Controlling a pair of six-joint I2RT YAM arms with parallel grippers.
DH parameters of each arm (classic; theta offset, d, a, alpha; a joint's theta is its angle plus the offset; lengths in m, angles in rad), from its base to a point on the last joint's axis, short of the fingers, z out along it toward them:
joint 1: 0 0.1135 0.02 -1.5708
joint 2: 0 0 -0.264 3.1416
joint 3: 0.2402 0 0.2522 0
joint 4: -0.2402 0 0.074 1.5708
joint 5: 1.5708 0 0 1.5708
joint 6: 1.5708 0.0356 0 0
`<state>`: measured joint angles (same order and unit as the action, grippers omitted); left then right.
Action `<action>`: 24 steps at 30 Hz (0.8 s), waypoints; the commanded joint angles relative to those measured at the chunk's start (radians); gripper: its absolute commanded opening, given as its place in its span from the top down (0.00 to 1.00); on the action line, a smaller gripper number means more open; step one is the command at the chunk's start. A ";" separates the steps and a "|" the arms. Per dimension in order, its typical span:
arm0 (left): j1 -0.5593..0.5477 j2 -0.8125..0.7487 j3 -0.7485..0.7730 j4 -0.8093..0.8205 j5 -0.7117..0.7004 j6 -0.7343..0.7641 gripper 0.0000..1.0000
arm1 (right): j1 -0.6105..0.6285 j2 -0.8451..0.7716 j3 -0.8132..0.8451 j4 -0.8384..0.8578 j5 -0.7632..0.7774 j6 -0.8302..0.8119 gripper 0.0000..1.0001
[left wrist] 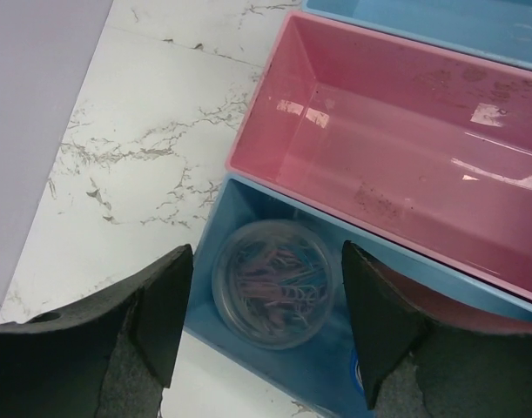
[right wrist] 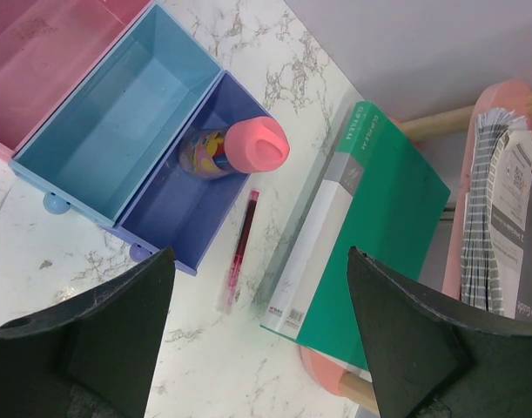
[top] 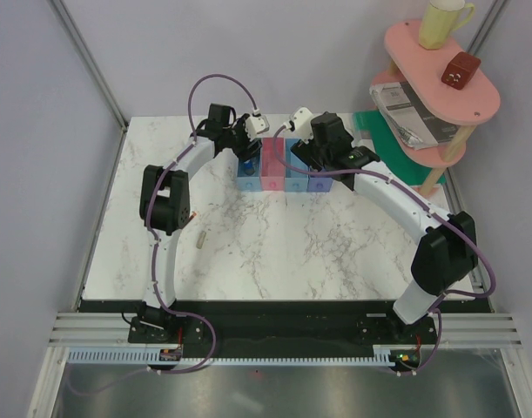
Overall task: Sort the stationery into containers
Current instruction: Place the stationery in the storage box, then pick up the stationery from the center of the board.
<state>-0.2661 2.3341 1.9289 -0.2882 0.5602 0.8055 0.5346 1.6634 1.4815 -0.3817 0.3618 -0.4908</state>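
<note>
Four joined bins stand in a row: blue, pink, light blue and purple. My left gripper is open and empty above the blue bin, which holds a clear round box of paper clips. The pink bin is empty. My right gripper is open and empty above a thin red pen, which lies on the table beside the purple bin. A tube with a pink cap stands in that bin. A short grey-brown stick lies at the left.
A green folder lies just right of the pen, against a pink shelf rack. The rack carries a folded newspaper, a yellow mug and a small brown object. Grey walls enclose the table.
</note>
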 commanded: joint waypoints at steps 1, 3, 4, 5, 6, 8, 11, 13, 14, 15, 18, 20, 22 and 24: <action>-0.010 -0.048 -0.034 -0.035 0.049 0.026 0.22 | -0.001 -0.001 0.042 0.001 -0.004 0.017 0.12; -0.010 -0.050 -0.034 -0.037 0.049 0.026 0.20 | -0.002 -0.002 0.040 0.001 -0.004 0.017 0.12; -0.010 -0.050 -0.031 -0.037 0.047 0.024 0.19 | -0.002 -0.005 0.040 0.000 -0.006 0.017 0.12; -0.010 -0.050 -0.031 -0.037 0.047 0.023 0.18 | 0.001 -0.005 0.040 0.001 -0.004 0.017 0.12; -0.010 -0.050 -0.028 -0.035 0.046 0.021 0.16 | -0.001 -0.004 0.040 0.001 -0.004 0.017 0.12; -0.010 -0.059 -0.033 -0.008 0.035 0.001 0.14 | -0.001 -0.005 0.042 -0.002 -0.006 0.017 0.12; -0.010 -0.090 -0.065 0.038 0.029 -0.029 0.13 | -0.002 -0.005 0.043 0.000 -0.007 0.015 0.13; -0.010 -0.104 -0.074 0.075 0.030 -0.058 0.13 | -0.001 -0.007 0.045 0.001 -0.009 0.012 0.13; -0.010 -0.110 -0.070 0.081 0.030 -0.071 0.13 | -0.001 -0.007 0.046 0.000 -0.009 0.011 0.13; -0.010 -0.119 -0.064 0.089 0.030 -0.081 0.13 | -0.001 -0.008 0.048 -0.002 -0.007 0.011 0.12; -0.010 -0.140 -0.030 0.096 0.021 -0.124 0.12 | -0.001 -0.013 0.045 0.000 -0.011 0.009 0.12; -0.007 -0.156 -0.007 0.110 0.006 -0.160 0.12 | -0.002 -0.017 0.040 0.000 -0.009 0.006 0.12; -0.004 -0.191 0.002 0.106 -0.023 -0.183 0.12 | -0.002 -0.028 0.036 0.001 -0.011 0.005 0.13; 0.002 -0.223 -0.013 0.084 -0.042 -0.178 0.12 | -0.002 -0.043 0.025 -0.006 -0.021 0.003 0.12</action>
<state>-0.2661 2.2436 1.8740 -0.2356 0.5491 0.6926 0.5346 1.6653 1.4841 -0.3820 0.3576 -0.4908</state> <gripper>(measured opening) 0.877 0.873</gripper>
